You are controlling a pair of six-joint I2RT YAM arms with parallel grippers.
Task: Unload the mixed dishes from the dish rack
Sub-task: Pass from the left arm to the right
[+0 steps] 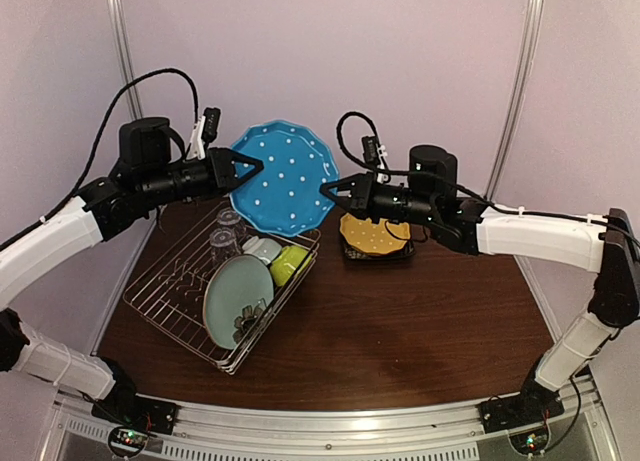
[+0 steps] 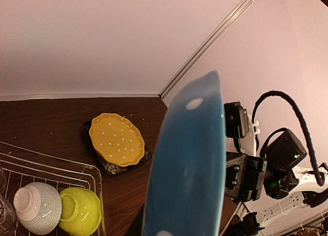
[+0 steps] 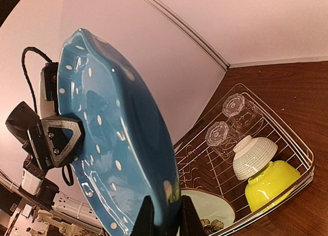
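The blue dotted plate (image 1: 283,176) hangs upright in the air above the far end of the dish rack (image 1: 160,306). My left gripper (image 1: 250,166) is shut on its left rim and my right gripper (image 1: 325,189) on its right rim. In the right wrist view my fingers (image 3: 143,220) pinch the plate's edge (image 3: 118,133). In the left wrist view the plate (image 2: 189,164) hides my jaws. The rack holds the pale teal flower-marked plate (image 1: 238,299), lime-green bowl (image 1: 290,263), small pale bowl (image 1: 262,249) and two clear glasses (image 1: 225,231).
The orange-yellow dotted plate (image 1: 372,233) lies stacked on the dark patterned plate (image 1: 352,253) on the brown table, right of the rack and below my right gripper. Walls stand close behind and at both sides.
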